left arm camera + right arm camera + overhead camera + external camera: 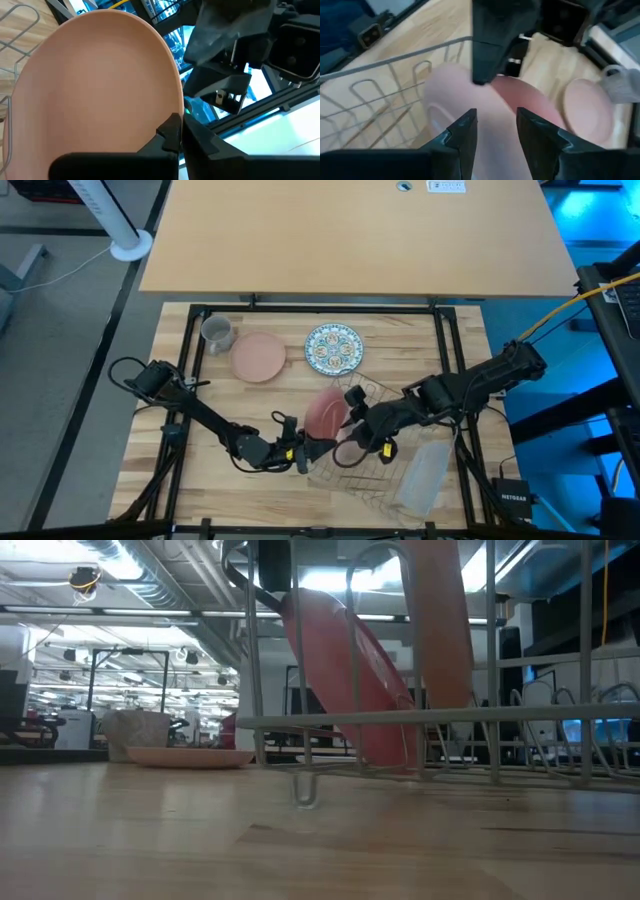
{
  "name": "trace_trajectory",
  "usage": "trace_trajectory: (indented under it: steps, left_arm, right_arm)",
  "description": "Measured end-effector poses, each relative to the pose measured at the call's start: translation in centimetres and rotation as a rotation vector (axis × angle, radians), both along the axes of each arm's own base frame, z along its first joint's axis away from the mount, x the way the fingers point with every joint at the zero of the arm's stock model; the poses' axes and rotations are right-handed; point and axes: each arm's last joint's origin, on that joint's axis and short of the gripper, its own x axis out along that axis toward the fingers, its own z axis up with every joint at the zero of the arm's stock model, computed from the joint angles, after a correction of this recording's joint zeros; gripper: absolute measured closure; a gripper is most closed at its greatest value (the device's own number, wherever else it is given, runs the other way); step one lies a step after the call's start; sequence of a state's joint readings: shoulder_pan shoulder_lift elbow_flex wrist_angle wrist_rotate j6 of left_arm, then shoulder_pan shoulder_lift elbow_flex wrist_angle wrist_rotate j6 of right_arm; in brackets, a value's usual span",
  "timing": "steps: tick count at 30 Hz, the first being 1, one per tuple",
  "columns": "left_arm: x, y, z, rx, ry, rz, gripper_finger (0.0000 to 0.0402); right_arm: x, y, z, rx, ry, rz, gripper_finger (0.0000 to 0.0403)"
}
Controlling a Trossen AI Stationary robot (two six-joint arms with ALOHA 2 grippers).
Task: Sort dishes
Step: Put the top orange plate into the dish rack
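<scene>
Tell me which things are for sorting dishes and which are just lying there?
For the job: pink plate in the rack, pink plate on the table, patterned plate, grey mug, left gripper, right gripper, wire rack.

Just there: plastic tray.

A mug (217, 332) stands near the counter (300, 510)'s far left corner, with 1 plate (258, 356) lying flat just beside it toward the middle. A second plate (333, 347) lies flat at the middle of the far edge. The wire rack (372, 480) sits toward the near right, a third plate (325, 413) on edge in it. A tray (422, 476) lies at the rack's right side.
</scene>
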State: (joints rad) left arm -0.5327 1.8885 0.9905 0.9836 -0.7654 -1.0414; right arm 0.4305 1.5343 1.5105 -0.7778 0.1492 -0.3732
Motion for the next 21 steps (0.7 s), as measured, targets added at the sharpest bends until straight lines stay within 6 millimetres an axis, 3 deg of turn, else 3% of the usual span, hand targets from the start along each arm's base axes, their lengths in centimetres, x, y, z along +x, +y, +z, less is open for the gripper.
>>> trace_trajectory:
  steps: [11,21]
  left_arm:
    - [-0.1,-0.1,0.2,0.076,-0.009,-0.009,0.0391]
    - [-0.1,-0.1,0.7,0.153,-0.036,-0.017,0.0325]
  right_arm:
    - [1.4,0.6,-1.7,-0.067,0.028,-0.001,0.0260]
    - [1.3,0.3,-1.7,-0.109,0.020,-0.065,0.0260]
